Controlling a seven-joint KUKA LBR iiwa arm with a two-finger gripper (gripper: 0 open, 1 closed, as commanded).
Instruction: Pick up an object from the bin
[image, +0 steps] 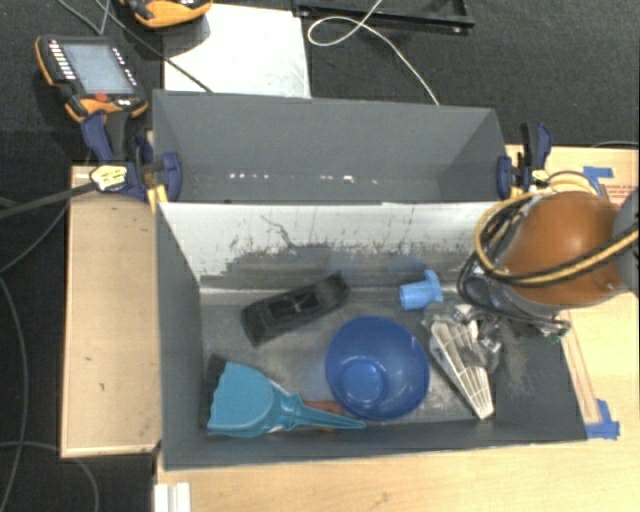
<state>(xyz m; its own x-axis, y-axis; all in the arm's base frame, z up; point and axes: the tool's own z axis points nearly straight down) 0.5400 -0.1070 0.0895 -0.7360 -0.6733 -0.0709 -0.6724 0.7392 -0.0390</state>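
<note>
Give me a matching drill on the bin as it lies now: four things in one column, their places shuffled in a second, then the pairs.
Things
1. black block
2. blue bowl
3. teal scoop
4. white ribbed piece

Places
A. front left corner
B. right side, just by the gripper
C. middle, toward the front
D. left of middle, toward the back

Pairs: 1-D, 2-C, 3-A, 4-B
</note>
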